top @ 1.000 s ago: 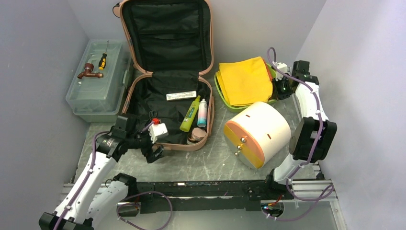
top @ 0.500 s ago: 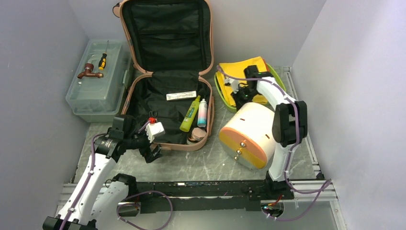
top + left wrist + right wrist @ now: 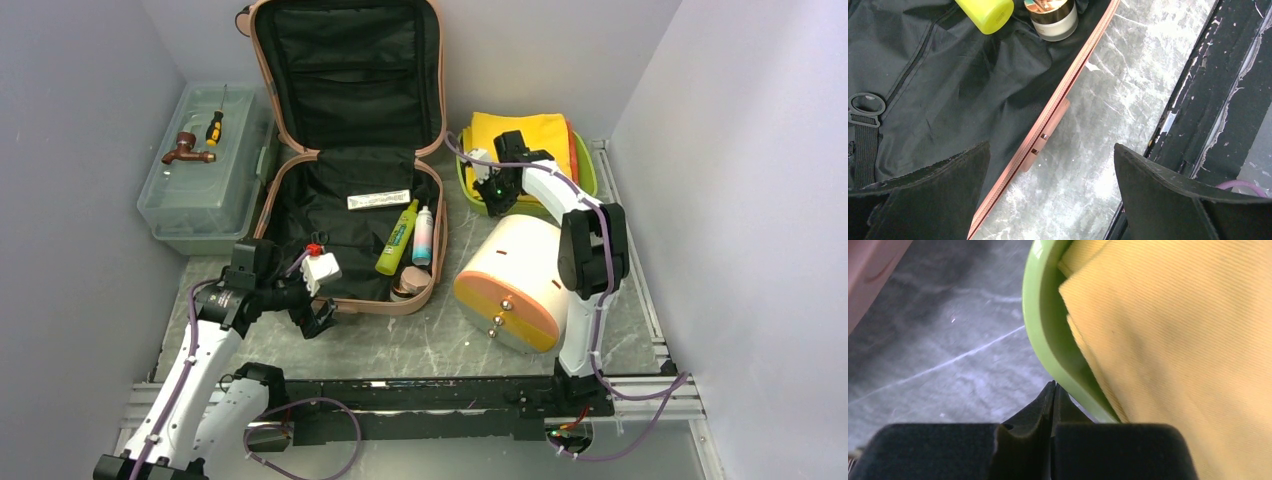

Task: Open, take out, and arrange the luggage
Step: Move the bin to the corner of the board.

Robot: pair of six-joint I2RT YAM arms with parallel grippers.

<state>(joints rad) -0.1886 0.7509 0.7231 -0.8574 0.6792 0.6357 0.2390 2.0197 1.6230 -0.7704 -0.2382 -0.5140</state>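
Left fingers (image 3: pixel 923 190) apart over luggage (image 3: pixel 1058 102), right fingers (image 3: pixel 948 450) together by green tray (image 3: pixel 1043 330), closure visible only from wrist

**Left jaws wide, right jaws pressed together**

The left arm (image 3: pixel 195 360) rises from its base at the near left and leans forward. Its wrist is bent to the right, so the left gripper (image 3: pixel 322 316) points right and downward. Its 2 fingers (image 3: pixel 923 195) stand far apart. The right arm (image 3: pixel 588 260) stands steeply from its base with the elbow high, and its forearm reaches back and to the left. The right gripper (image 3: pixel 492 196) points down, its 2 fingers (image 3: pixel 1018 440) meeting with no gap.
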